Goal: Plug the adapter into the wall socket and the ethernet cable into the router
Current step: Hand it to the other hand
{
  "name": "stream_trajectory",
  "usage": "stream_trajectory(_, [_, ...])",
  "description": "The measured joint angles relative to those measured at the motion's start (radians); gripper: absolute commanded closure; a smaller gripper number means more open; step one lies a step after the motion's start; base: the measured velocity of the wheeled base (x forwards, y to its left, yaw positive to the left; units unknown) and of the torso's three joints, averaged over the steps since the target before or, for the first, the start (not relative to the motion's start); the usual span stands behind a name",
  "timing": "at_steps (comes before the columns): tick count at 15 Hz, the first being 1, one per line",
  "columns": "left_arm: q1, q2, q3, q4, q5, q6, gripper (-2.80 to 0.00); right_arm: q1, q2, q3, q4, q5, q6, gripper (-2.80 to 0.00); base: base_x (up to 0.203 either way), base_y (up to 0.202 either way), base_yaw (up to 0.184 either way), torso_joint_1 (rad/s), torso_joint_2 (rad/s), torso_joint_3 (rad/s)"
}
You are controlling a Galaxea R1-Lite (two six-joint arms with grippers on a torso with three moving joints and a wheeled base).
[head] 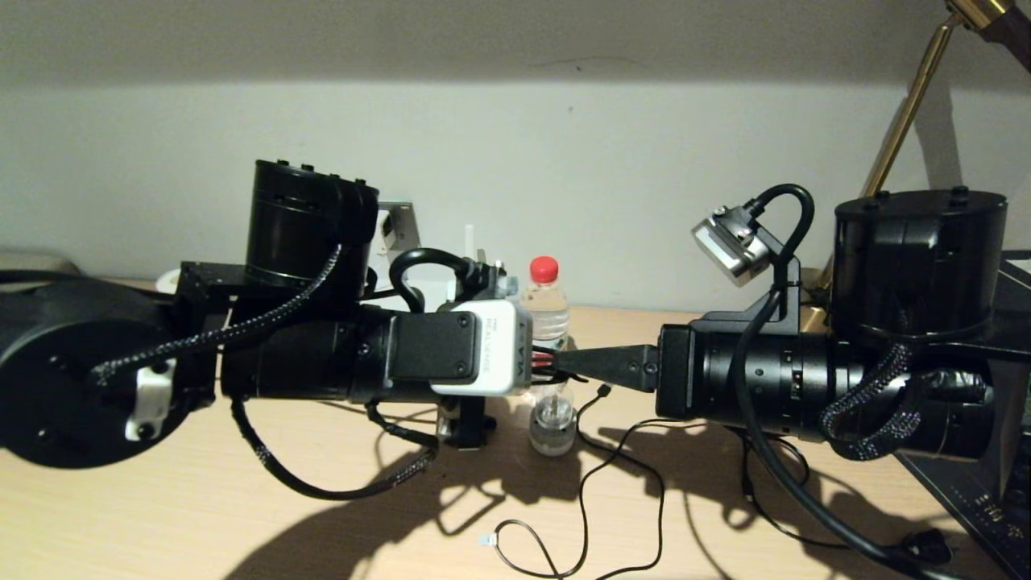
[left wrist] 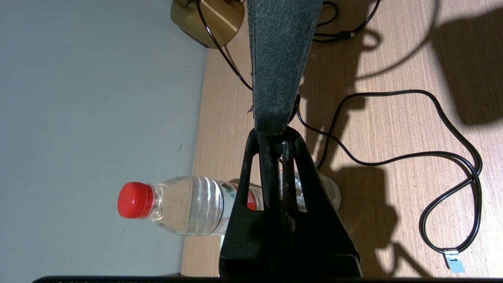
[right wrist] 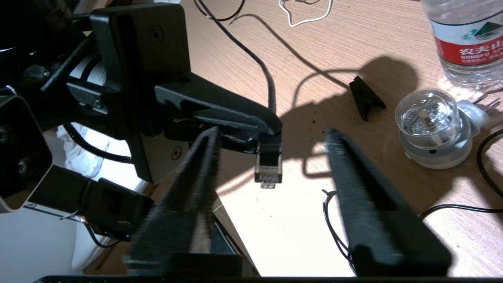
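Observation:
My left gripper (right wrist: 271, 129) is shut on the ethernet cable just behind its clear clip connector (right wrist: 268, 169), which sticks out past the fingertips. My right gripper (right wrist: 272, 135) is open, with one finger on each side of the connector and touching nothing. In the head view the two grippers meet tip to tip above the desk (head: 564, 364). The grey wall socket (head: 400, 229) peeks out behind the left arm. Next to it rises a white stick antenna of the router (head: 469, 242), whose body is hidden. The adapter is out of view; only a thin white cord (right wrist: 310, 17) shows.
A red-capped water bottle (head: 545, 302) and a clear dome-shaped object (head: 552, 419) stand just behind and below the grippers. Loose black cables (head: 584, 499) loop over the wooden desk. A brass lamp (head: 910, 113) stands at the right, and a small black clip (right wrist: 365, 98) lies on the desk.

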Motion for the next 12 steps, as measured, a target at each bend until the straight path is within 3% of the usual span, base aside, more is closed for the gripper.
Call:
stream_trajectory(10, [0.001,0.007,0.003,0.0,-0.002,-0.012,0.0,0.015,-0.002,0.011,0.001,-0.002,0.0,0.0,0.0,0.0,0.0,0.0,0.0,0.0])
stream_trajectory(11, [0.001,0.007,0.006,-0.001,-0.002,-0.012,-2.8,0.015,-0.002,0.011,0.001,-0.002,0.0,0.0,0.0,0.0,0.0,0.0,0.0,0.0])
stream_trajectory(12, [0.0,0.007,0.007,-0.002,-0.002,-0.012,-2.8,0.015,-0.002,0.012,0.001,0.0,0.0,0.0,0.0,0.0,0.0,0.0,0.0,0.0])
